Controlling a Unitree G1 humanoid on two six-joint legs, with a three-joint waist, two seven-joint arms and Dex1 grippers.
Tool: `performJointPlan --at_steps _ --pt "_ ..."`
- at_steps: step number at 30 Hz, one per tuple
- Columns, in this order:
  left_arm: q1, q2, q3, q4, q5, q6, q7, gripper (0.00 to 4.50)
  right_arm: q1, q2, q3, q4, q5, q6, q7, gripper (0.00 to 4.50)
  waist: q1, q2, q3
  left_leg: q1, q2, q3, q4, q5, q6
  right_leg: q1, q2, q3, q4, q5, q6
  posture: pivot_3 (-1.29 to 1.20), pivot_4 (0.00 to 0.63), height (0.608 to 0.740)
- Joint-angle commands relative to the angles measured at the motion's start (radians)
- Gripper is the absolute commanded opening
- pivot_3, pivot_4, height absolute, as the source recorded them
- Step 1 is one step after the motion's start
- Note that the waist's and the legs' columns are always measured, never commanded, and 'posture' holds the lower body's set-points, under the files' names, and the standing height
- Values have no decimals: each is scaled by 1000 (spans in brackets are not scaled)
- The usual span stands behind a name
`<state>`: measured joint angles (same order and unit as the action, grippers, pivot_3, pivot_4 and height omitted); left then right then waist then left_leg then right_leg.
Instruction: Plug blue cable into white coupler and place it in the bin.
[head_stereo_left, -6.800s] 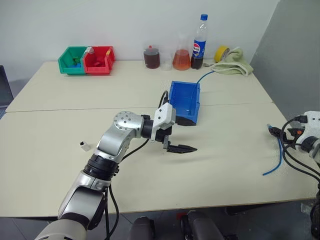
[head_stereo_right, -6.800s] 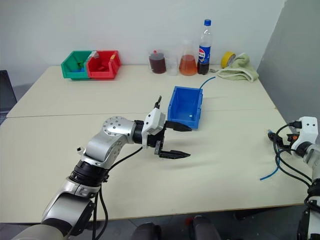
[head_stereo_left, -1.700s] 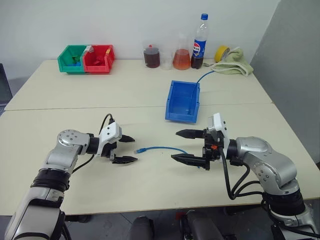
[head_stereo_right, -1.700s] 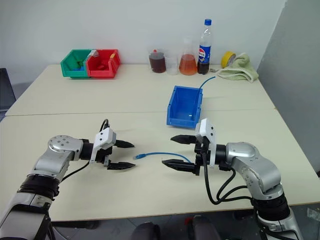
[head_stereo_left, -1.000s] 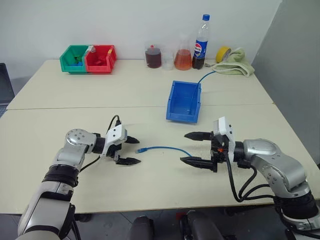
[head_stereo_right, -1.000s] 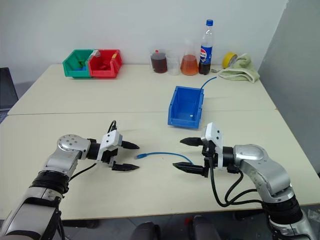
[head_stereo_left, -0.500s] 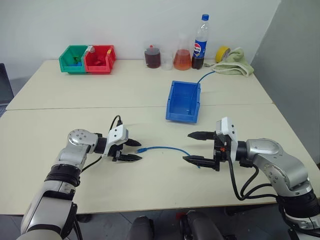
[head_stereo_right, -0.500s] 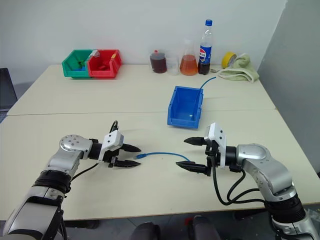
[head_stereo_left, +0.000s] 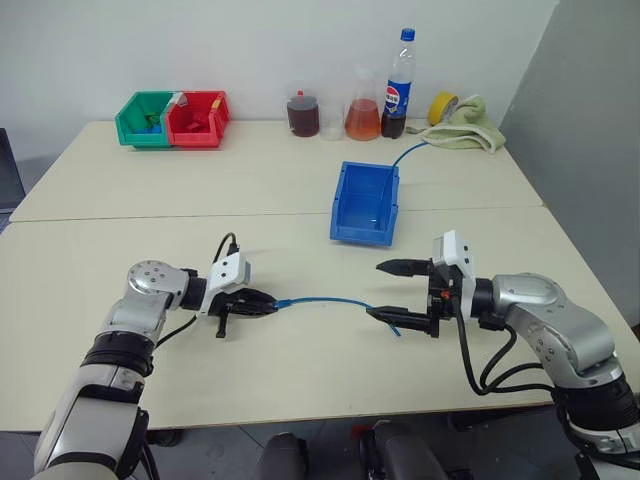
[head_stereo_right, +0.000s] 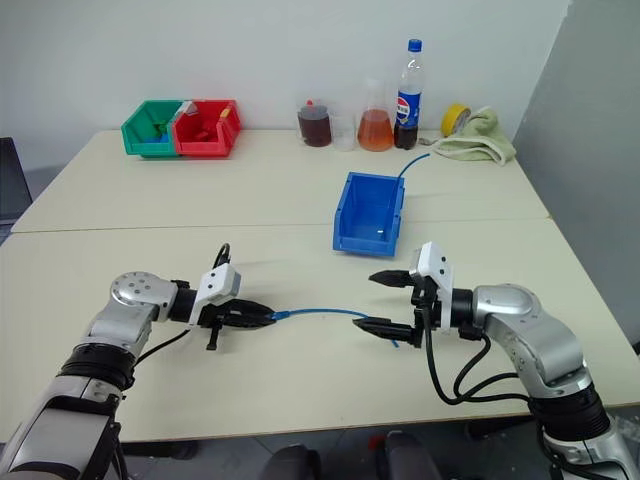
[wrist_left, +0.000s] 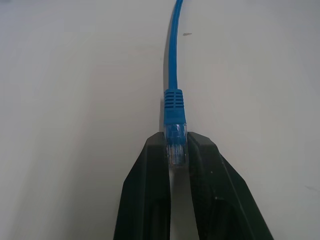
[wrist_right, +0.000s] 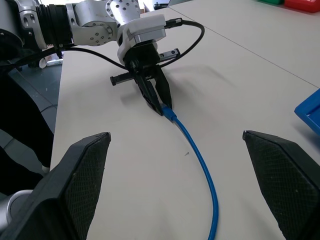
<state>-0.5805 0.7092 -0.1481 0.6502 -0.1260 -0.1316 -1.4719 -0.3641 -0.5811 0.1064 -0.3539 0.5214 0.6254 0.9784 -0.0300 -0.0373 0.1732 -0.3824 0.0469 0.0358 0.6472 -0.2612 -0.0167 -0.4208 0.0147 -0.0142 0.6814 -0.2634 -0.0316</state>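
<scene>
While its two black fingers are clamped on the small clear plastic plug, the left end effector grips one end of the thin bright-blue network cable, low over the pale beige worktop towards its near edge. From that grip the cable runs along the worktop surface in a shallow arc to the right, and its far end lies below the spread fingers of the right end effector, whose fingers stand wide apart and hold nothing. The left wrist view shows the clear plug pinched between the two fingertips, with the ribbed blue boot just beyond them. Further back, near the middle of the worktop, stands the blue rectangular plastic storage bin. At the far left corner sit a smaller green bin and a smaller red bin, touching side by side. Along the far edge stand a jar of dark liquid, a flask of orange liquid and a cola bottle.
</scene>
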Motion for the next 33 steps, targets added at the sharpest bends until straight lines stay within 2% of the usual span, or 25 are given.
performJointPlan --at_steps 1,6,10,16,19,23,28,33 --pt "24 3 10 -30 6 29 34 233 -15 -1 4 -14 2 -19 2 4500 0 0 0 0 0 0 0 0 0 0 0 0 0 0 0 0 150 740" --pt "47 8 72 -183 -74 197 80 233 -9 8 -30 -47 54 29 -34 4500 1 0 0 -1 0 0 0 0 0 0 0 0 0 0 0 0 150 740" --pt "131 9 163 -445 -197 435 182 233 -8 28 -106 -139 197 161 -118 4500 0 0 0 -1 0 0 0 0 0 0 0 0 0 0 0 0 150 740" --pt "161 -86 298 -753 -394 760 454 233 -2 35 -156 -214 331 268 -210 4500 2 0 0 -1 0 -1 0 0 0 0 -1 0 0 0 1 0 150 740" --pt "164 -161 359 -872 -584 994 585 233 12 56 -148 -223 359 281 -252 4500 2 0 0 0 0 -1 1 0 -1 1 -1 1 0 1 3 0 150 740" --pt "215 -197 412 -918 -743 1167 664 233 24 78 -129 -204 359 272 -276 4500 -3 0 0 0 0 0 2 1 -1 1 -1 2 0 2 4 0 150 740" --pt "250 -278 513 -909 -906 1246 803 233 34 123 -138 -145 377 283 -321 4500 0 -1 0 1 0 -1 1 1 -2 1 0 1 0 2 3 0 150 740" --pt "213 -292 557 -937 -1083 1299 898 233 22 206 -224 -84 547 373 -451 4500 2 -1 0 0 0 -1 2 2 -3 1 -1 1 0 2 4 0 150 740"
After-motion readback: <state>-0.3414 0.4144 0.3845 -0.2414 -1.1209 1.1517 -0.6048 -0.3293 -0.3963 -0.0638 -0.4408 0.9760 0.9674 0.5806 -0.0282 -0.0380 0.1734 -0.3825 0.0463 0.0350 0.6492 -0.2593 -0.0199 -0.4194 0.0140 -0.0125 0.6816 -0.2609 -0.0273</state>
